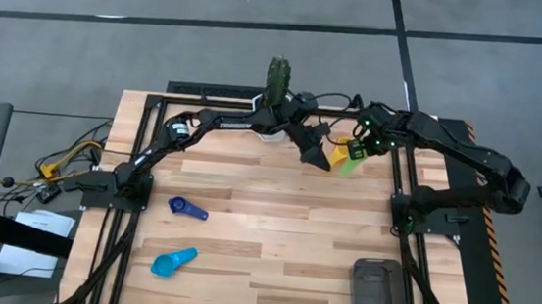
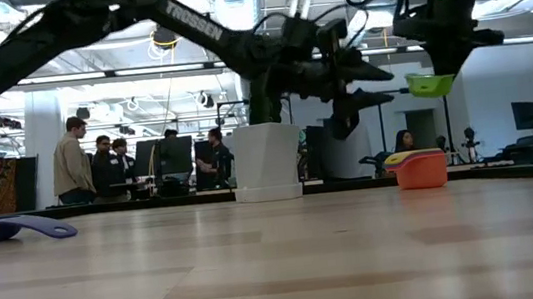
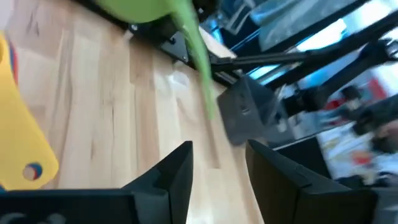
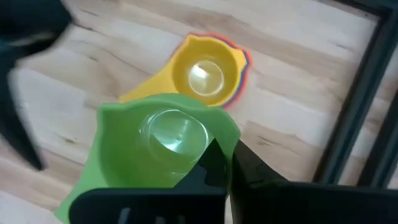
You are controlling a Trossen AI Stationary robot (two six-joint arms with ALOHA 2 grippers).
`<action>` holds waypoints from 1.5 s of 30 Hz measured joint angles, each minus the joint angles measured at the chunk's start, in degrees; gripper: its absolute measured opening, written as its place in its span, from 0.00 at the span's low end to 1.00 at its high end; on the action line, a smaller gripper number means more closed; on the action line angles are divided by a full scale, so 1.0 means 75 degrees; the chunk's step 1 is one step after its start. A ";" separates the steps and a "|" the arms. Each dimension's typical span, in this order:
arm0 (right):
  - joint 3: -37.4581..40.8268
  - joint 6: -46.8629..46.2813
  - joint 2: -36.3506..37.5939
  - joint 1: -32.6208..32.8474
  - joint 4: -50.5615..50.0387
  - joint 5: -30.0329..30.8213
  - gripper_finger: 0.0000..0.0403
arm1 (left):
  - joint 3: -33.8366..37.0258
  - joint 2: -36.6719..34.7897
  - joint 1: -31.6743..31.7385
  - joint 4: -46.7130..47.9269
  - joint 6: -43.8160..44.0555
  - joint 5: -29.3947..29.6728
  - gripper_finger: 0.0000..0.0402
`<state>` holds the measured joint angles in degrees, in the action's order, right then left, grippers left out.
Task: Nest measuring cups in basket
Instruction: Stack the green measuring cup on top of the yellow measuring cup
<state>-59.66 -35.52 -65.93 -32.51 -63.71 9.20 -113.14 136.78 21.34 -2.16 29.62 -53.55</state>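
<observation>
My right gripper (image 4: 227, 152) is shut on a green measuring cup (image 4: 155, 149), which hangs in the air above the table's far right part (image 2: 430, 83). Just below it a yellow cup (image 4: 208, 74) rests nested in a blue and an orange-red cup on the wood (image 2: 420, 167). My left gripper (image 3: 217, 152) stands open beside the green cup, whose handle (image 3: 199, 62) lies ahead of its fingers, apart from them. A dark blue cup (image 1: 187, 208) and a light blue cup (image 1: 174, 260) lie at the near left. The dark grey basket (image 1: 377, 294) sits at the near right. My right gripper pinches the green cup's wall at its rim (image 4: 231, 134), one finger inside the bowl and one outside. The fingers come slanting down from above. The cup is lifted clear of the table, mouth up and about level.
A white pot (image 2: 268, 159) with a cactus (image 1: 278, 74) stands at the far edge, behind my left arm. Black frame rails (image 4: 354, 106) run along the table's right side. Bare wood lies between the cups and the basket. People stand in the room beyond.
</observation>
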 joint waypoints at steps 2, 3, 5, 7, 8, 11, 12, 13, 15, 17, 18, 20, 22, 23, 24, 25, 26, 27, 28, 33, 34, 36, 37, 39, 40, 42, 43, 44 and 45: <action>0.0000 0.0029 0.0000 -0.0108 -0.0117 0.0003 0.02 | -0.0006 -0.0250 -0.0113 0.0668 -0.0855 0.0423 0.33; 0.0000 0.0087 0.0000 -0.0176 -0.0141 0.0002 0.02 | -0.0016 -0.0371 -0.0165 0.0980 -0.1260 0.0660 0.32; 0.0000 0.0217 0.0000 -0.0362 -0.0104 0.0002 0.02 | -0.0015 -0.0565 -0.0256 0.1583 -0.1920 0.1059 0.31; 0.0013 0.0365 0.0001 -0.0550 0.0050 -0.0021 0.02 | -0.0012 -0.0728 -0.0317 0.2030 -0.2407 0.1390 0.29; 0.0071 0.0382 0.0006 -0.0641 0.0232 -0.0050 0.02 | -0.0012 -0.0828 -0.0352 0.2161 -0.2582 0.1518 0.28; 0.0448 0.0337 0.0000 -0.0958 0.0772 -0.0414 0.02 | -0.0015 -0.1192 -0.0379 0.2730 -0.3030 0.1902 0.27; 0.0576 0.0293 -0.0003 -0.1076 0.0892 -0.0453 0.02 | -0.0015 -0.1335 -0.0381 0.3062 -0.3275 0.2147 0.27; 0.0696 0.0260 -0.0001 -0.1174 0.1019 -0.0524 0.02 | -0.0015 -0.1473 -0.0381 0.3395 -0.3593 0.2498 0.27; 0.0985 0.0059 -0.0005 -0.1300 0.1385 -0.0700 0.02 | -0.0015 -0.1777 -0.0395 0.4121 -0.4244 0.3367 0.26; 0.1231 -0.0125 -0.0015 -0.1353 0.1670 -0.0840 0.02 | -0.0013 -0.2074 -0.0388 0.4507 -0.4810 0.4131 0.24; 0.1312 -0.0209 -0.0015 -0.1394 0.1821 -0.0882 0.02 | -0.0015 -0.2225 -0.0381 0.4646 -0.5017 0.4408 0.24; 0.1465 -0.0298 -0.0012 -0.1537 0.2107 -0.0980 0.02 | -0.0015 -0.2467 -0.0366 0.4913 -0.5322 0.4877 0.23; 0.1577 -0.0397 -0.0106 -0.1668 0.2295 -0.1054 0.02 | -0.0017 -0.2629 -0.0369 0.5068 -0.5487 0.5202 0.22; 0.1580 -0.0419 -0.0217 -0.1689 0.2387 -0.1057 0.02 | -0.0017 -0.2695 -0.0375 0.5191 -0.5526 0.5286 0.22; 0.1575 -0.0420 -0.0336 -0.1692 0.2442 -0.1059 0.02 | -0.0015 -0.2759 -0.0375 0.5233 -0.5545 0.5383 0.22; 0.1558 -0.0417 -0.0465 -0.1683 0.2419 -0.1062 0.02 | -0.0015 -0.2822 -0.0375 0.5286 -0.5556 0.5517 0.22; 0.1539 -0.0412 -0.0614 -0.1670 0.2428 -0.1076 0.02 | -0.0015 -0.2889 -0.0368 0.5356 -0.5577 0.5661 0.22; 0.1531 -0.0412 -0.0783 -0.1652 0.2533 -0.1115 0.02 | -0.0017 -0.2949 -0.0363 0.5463 -0.5626 0.5873 0.22; 0.1510 -0.0414 -0.0933 -0.1619 0.2625 -0.1125 0.02 | -0.0017 -0.2995 -0.0355 0.5578 -0.5686 0.6174 0.22; 0.1274 -0.0467 -0.1490 -0.1435 0.2788 -0.1102 0.02 | -0.0017 -0.3023 -0.0154 0.6564 -0.6008 0.8137 0.22; 0.1242 -0.0467 -0.1562 -0.1402 0.2807 -0.1088 0.02 | -0.0017 -0.3023 -0.0093 0.6738 -0.6002 0.8241 0.22; 0.1221 -0.0469 -0.1694 -0.1444 0.2837 -0.1063 0.02 | -0.0017 -0.3023 0.0042 0.7031 -0.5993 0.8220 0.22; 0.1221 -0.0484 -0.1750 -0.1484 0.2814 -0.1060 0.02 | -0.0015 -0.3023 0.0086 0.7146 -0.5952 0.8190 0.22; 0.1221 -0.0498 -0.1870 -0.1554 0.2747 -0.1044 0.02 | -0.0015 -0.3038 0.0159 0.7217 -0.5892 0.8181 0.22; 0.1221 -0.0516 -0.1906 -0.1588 0.2743 -0.1044 0.02 | -0.0015 -0.3065 0.0202 0.7248 -0.5880 0.8179 0.22; 0.1221 -0.0552 -0.1984 -0.1629 0.2790 -0.1044 0.02 | -0.0015 -0.3141 0.0211 0.7171 -0.5874 0.8183 0.22; 0.1221 -0.0593 -0.2016 -0.1635 0.2801 -0.1047 0.02 | -0.0015 -0.3205 0.0232 0.7144 -0.5871 0.8185 0.22; 0.1221 -0.0610 -0.2020 -0.1635 0.2788 -0.1047 0.03 | -0.0015 -0.3266 0.0237 0.7120 -0.5879 0.8193 0.22; 0.1221 -0.0615 -0.2005 -0.1635 0.2796 -0.1047 0.03 | -0.0015 -0.3351 0.0237 0.7020 -0.5886 0.8186 0.22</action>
<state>-50.50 -40.13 -80.97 -44.77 -42.74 1.34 -113.25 111.65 23.11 50.50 -14.52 7.85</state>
